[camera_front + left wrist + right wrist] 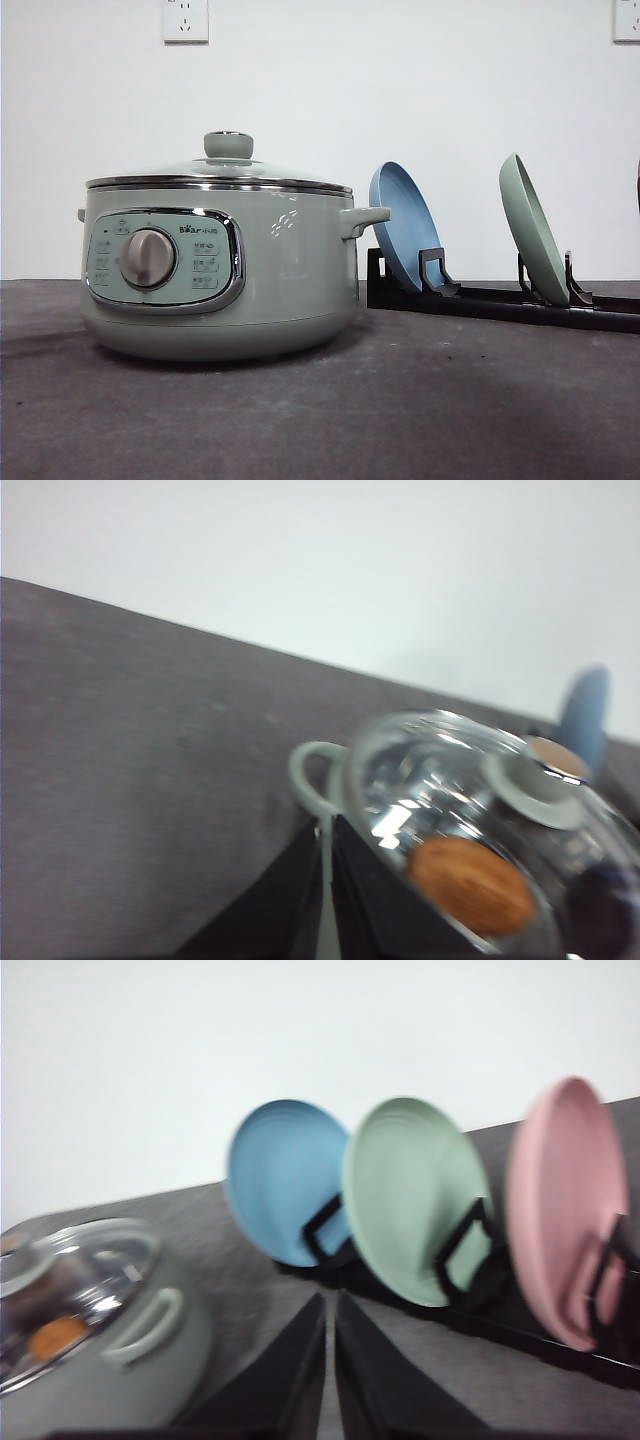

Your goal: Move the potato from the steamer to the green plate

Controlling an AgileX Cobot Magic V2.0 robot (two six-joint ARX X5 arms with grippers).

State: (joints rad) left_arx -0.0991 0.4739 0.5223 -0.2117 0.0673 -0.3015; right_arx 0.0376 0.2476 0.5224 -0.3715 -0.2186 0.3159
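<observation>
The sage-green steamer (215, 260) stands at the left of the table with its glass lid (220, 178) on. Through the lid the orange-brown potato (468, 885) lies inside the steamer (440, 810), and from the right wrist it is a blurred orange patch (58, 1335). The green plate (533, 230) stands on edge in a black rack (500, 300) at the right; it is the middle plate (415, 1200). My left gripper (326, 830) is shut and empty, beside the pot's side handle (312, 775). My right gripper (329, 1305) is shut and empty, short of the rack.
A blue plate (405, 225) stands in the rack between the steamer and the green plate, and a pink plate (565, 1210) stands beyond the green one. The lid's green knob (228, 145) rises at its middle. Dark grey tabletop (400, 400) lies in front; a white wall is behind.
</observation>
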